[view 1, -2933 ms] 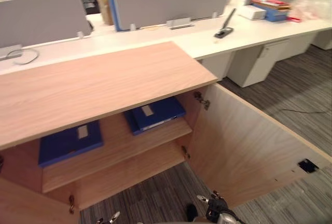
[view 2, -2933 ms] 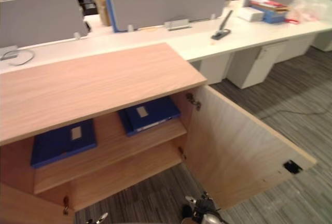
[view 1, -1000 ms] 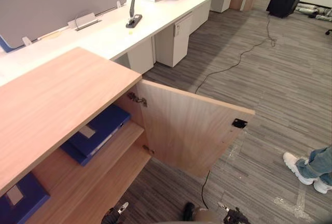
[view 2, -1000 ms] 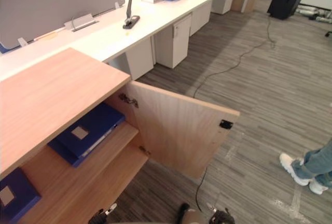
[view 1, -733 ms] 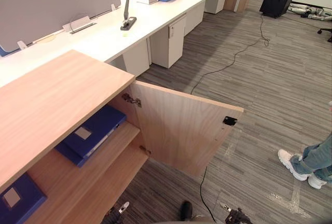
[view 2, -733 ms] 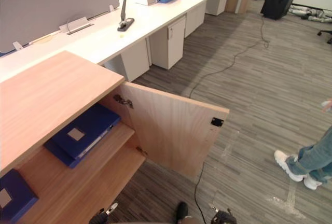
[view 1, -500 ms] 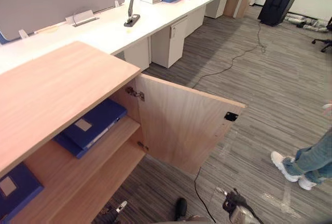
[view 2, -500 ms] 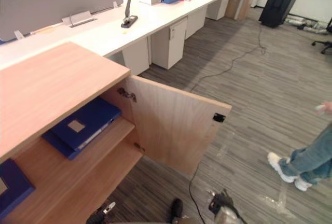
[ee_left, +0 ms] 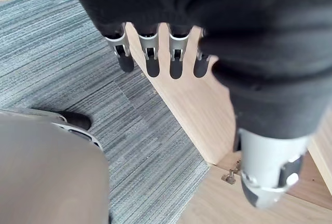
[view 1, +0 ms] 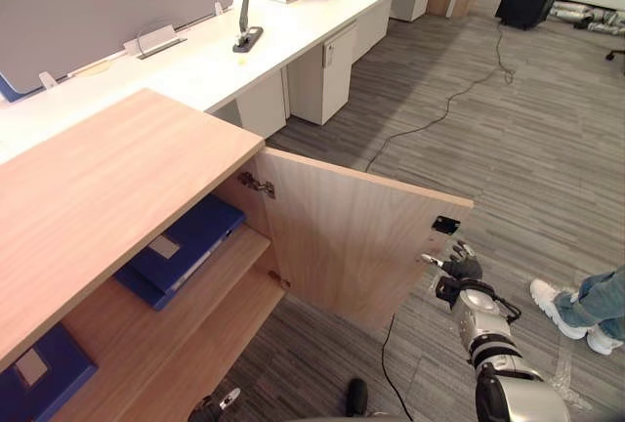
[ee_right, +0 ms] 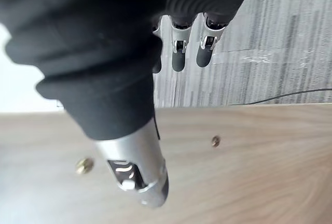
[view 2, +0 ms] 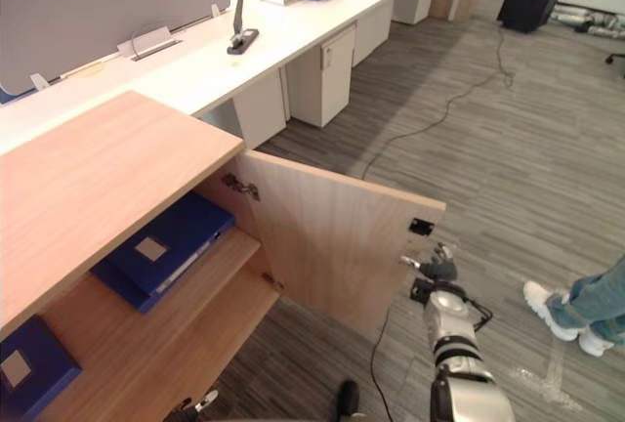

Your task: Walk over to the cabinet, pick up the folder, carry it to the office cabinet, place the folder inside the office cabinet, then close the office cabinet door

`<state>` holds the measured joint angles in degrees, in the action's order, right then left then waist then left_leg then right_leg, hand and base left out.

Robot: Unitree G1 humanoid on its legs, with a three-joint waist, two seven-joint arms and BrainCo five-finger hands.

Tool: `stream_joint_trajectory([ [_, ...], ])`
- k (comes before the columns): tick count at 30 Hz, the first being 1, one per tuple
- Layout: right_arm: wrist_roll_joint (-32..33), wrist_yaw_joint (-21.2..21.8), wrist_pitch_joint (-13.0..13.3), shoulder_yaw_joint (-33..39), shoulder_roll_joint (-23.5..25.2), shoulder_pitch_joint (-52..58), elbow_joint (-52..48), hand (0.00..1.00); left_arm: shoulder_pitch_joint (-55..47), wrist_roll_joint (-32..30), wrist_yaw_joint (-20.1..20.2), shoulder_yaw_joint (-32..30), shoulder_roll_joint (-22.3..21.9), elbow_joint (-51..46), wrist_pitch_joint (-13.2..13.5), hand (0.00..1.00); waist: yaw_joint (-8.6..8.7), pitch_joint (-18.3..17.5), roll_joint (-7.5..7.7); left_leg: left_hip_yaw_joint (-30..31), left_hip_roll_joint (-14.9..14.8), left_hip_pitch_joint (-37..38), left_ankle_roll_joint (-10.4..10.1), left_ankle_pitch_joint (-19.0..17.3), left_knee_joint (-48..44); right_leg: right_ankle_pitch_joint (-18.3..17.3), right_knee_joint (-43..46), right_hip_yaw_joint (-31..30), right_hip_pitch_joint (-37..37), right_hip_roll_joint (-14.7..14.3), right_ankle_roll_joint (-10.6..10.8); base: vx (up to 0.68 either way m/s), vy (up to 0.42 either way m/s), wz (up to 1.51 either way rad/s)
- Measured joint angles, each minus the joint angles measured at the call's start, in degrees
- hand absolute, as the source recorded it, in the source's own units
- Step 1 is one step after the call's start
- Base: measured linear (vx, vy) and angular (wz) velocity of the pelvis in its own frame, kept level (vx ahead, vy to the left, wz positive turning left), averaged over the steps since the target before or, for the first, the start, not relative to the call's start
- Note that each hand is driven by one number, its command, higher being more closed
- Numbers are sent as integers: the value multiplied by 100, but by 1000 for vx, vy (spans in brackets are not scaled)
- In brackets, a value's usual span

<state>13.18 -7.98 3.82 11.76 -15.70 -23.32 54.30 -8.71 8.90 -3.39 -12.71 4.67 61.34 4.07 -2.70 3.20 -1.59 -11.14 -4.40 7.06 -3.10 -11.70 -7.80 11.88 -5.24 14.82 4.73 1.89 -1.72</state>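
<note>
A blue folder (view 1: 182,250) lies flat on the upper shelf of the wooden office cabinet (view 1: 107,178). A second blue folder (view 1: 44,375) lies further left on the same shelf. The cabinet door (view 1: 352,246) stands wide open, swung out to the right. My right hand (view 1: 460,272) is raised beside the door's free edge, just below the black latch (view 1: 445,225). Its fingers (ee_right: 178,59) are straight and hold nothing, with the door panel close past them. My left hand (view 1: 221,403) hangs low in front of the cabinet, its fingers (ee_left: 152,63) straight and empty.
A person's jeans and white shoes (view 1: 584,308) stand on the grey carpet to the right. Behind the cabinet runs a long white desk (view 1: 195,70) with a grey divider, a black punch (view 1: 244,33) and stacked boxes. A cable (view 1: 439,114) trails across the floor.
My right arm has risen from the bottom edge of the view up to the open door's free edge. The camera has shifted slightly; folders and door stay put.
</note>
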Motion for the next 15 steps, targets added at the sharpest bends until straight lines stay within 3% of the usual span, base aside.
stream_joint_trajectory([
  [6,-69,52,-22,-74,-217,-656,529,0,-193,14,9,-28,27,0,-15,0,4,-10,15,98,50,14,14,15,62,49,1,52,6,44,33,21,79,6],
  [15,158,130,-71,-1189,-473,-737,394,0,-155,65,10,-125,17,-9,-12,0,83,42,-26,146,36,12,-43,56,67,-3,-7,60,1,36,59,-57,24,0],
])
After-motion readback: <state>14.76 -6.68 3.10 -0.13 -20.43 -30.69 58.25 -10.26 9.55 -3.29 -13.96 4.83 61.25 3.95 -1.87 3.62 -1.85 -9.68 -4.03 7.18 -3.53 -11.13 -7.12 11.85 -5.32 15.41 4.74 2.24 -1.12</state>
